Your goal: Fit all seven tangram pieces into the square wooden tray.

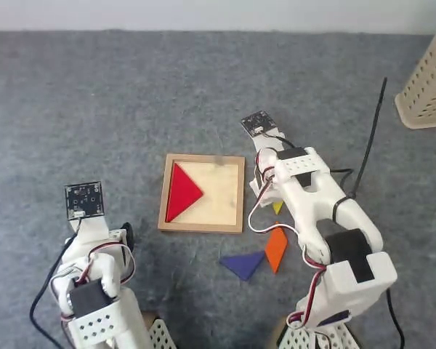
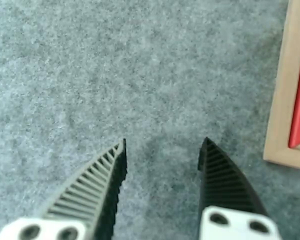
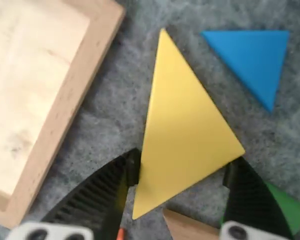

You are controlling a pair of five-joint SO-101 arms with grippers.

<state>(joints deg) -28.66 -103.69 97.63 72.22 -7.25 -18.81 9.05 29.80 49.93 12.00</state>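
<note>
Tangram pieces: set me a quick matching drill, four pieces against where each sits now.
1 red triangle
2 yellow triangle
3 orange piece
4 blue triangle

a held in the right gripper
b in the tray
c beside the purple triangle
d lying free on the carpet

Pairs: 1-b, 2-a, 3-c, 4-d
</note>
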